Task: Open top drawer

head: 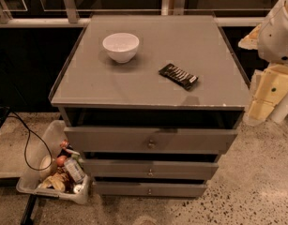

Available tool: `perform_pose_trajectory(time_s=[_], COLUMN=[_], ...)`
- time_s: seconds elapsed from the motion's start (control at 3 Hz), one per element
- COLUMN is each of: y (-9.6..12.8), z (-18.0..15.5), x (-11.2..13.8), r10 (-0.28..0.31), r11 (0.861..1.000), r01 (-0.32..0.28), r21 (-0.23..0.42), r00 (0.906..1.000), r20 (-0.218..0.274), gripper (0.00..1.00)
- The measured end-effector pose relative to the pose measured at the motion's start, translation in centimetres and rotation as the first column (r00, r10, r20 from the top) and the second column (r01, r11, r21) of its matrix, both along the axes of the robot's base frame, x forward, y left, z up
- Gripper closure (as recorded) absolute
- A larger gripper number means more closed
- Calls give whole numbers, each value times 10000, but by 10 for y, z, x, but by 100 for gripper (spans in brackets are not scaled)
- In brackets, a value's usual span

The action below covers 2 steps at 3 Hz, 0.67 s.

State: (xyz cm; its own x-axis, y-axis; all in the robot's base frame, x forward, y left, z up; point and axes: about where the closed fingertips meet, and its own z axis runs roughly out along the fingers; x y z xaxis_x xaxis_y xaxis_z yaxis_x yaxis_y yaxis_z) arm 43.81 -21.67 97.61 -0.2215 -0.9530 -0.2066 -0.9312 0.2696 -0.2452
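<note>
1. Camera view, near middle: find the top drawer (150, 138), the big grey front just under the cabinet top (148, 86), with a small round knob (151, 144) in its middle.
2. Note the dark gap above that front. Looks pulled out a little way, a bit more than the two thin drawers (150, 169) below.
3. Look to the far right edge for the gripper (269, 92), pale and yellowish, beside the right side of the cabinet and well apart from the knob. Cannot tell if open or closed, but it is not holding anything.
4. Bring the gripper round to the near side, right in front of the knob and level with it.
5. Come at the knob straight on, not from the side, and grip it snugly to stop slipping.
6. Pull slowly and straight toward the near side. No tugging up, down or sideways, to avoid jamming.
7. Stay away from the white bowl (120, 46) and the dark snack bar (178, 76) up on top.
8. Mind the bin (52, 194) of bits on the floor at near left, and the black cable (26, 144) beside it.
</note>
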Motion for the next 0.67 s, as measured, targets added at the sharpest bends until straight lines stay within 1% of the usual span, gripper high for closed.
perform_pose_trajectory(time_s=[0.33,0.67], y=[0,-2], z=[-1,-22], x=[-2,-14], r10=[78,423], r11=[9999,9971], r01=[-79,-445], r21=[67,611], r00=[9998,9984], r20=[192,372], gripper=[0,0])
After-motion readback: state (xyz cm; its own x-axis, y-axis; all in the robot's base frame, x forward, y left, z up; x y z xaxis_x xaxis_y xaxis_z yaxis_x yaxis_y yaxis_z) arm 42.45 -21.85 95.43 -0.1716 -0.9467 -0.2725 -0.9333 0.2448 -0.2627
